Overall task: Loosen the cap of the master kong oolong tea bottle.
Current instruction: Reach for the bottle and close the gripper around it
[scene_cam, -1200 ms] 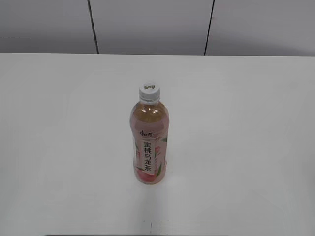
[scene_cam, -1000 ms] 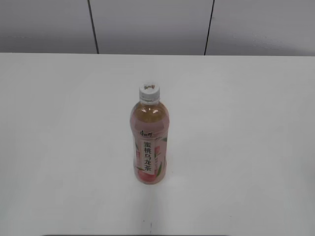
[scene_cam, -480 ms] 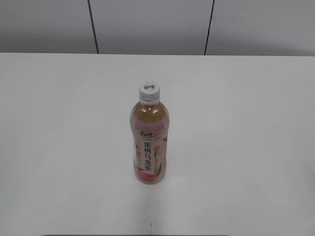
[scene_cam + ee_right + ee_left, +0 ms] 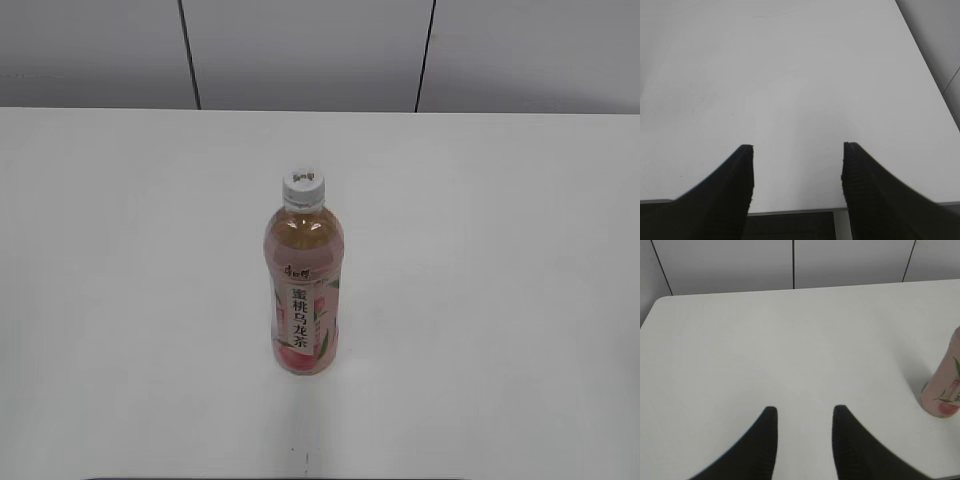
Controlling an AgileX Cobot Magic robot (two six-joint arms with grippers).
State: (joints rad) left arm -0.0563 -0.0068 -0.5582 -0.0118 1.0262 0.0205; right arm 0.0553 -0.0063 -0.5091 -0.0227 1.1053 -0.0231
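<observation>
The master kong oolong tea bottle [image 4: 305,290] stands upright in the middle of the white table, pink peach label facing the exterior camera. Its white ribbed cap [image 4: 303,186] sits on the neck. Neither gripper shows in the exterior view. In the left wrist view my left gripper [image 4: 802,410] is open and empty above bare table; the bottle's lower part [image 4: 943,390] shows at the right edge, well apart from the fingers. In the right wrist view my right gripper [image 4: 797,146] is open and empty over the table's near edge; the bottle is out of that view.
The white table [image 4: 120,250] runs back to a grey panelled wall [image 4: 300,50]. The table's rounded far left corner [image 4: 660,300] shows in the left wrist view. A dark strip [image 4: 790,225] lies below the table's front edge between the right fingers.
</observation>
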